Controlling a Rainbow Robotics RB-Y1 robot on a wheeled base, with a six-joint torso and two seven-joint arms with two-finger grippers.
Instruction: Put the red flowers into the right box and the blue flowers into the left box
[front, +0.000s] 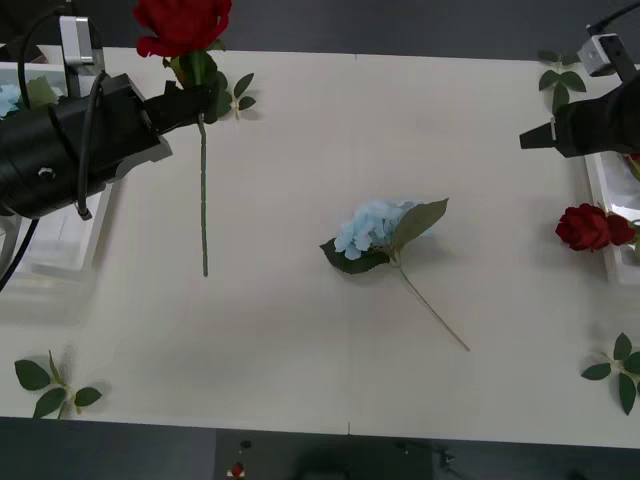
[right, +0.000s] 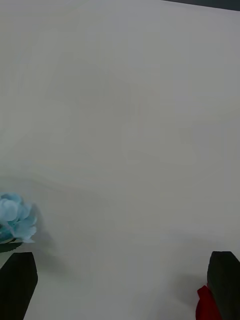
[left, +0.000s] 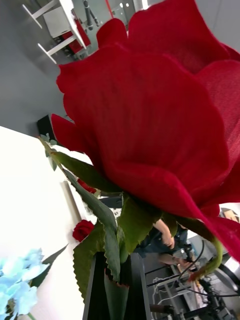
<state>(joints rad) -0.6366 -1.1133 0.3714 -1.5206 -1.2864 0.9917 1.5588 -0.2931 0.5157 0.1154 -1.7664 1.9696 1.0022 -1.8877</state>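
The left gripper (front: 203, 97) lifts a red rose (front: 182, 22) – fingers closed on its stem – above the counter (front: 300, 330); next, carry it to the right box (front: 603, 195). The right gripper (front: 535, 137) waits, fingers open.

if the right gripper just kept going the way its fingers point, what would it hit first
Probably nothing but bare table. The right gripper is open and aimed across it, with the blue flower off to one side of its line. Depth is hard to judge.

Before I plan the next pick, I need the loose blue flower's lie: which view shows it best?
The front view: the blue flower lies whole mid-table, stem trailing toward the robot's right. Both wrist views catch only part of its bloom at an edge.
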